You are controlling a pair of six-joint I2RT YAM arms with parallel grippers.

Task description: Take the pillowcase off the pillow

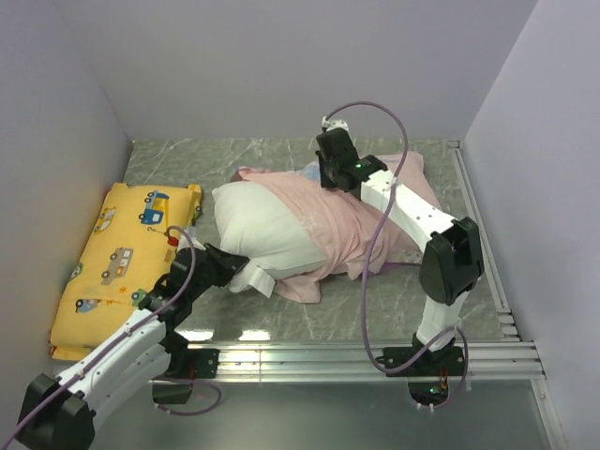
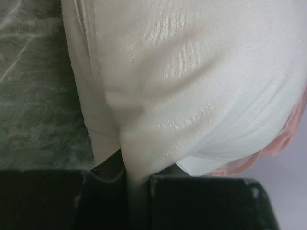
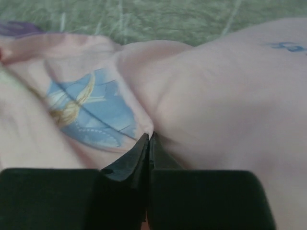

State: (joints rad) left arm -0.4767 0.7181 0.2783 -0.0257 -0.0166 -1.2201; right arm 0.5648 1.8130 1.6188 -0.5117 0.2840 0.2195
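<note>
The white pillow [image 1: 267,234] lies mid-table with its left half bare. The pink pillowcase [image 1: 352,220] is bunched over its right half, pale inner side out, with a blue and blonde print patch [image 3: 91,110] showing. My left gripper [image 1: 242,272] is shut on the pillow's near left corner, and white fabric [image 2: 182,86] is drawn down between its fingers [image 2: 136,175]. My right gripper [image 1: 328,180] is over the pillowcase's far side. Its fingers [image 3: 149,138] are pressed together on a small pinched fold of the pink fabric.
A yellow cushion [image 1: 122,248] printed with vehicles lies along the left wall. Metal rails [image 1: 375,356] run along the near edge and the right side [image 1: 480,234]. Grey walls close in the back and both sides.
</note>
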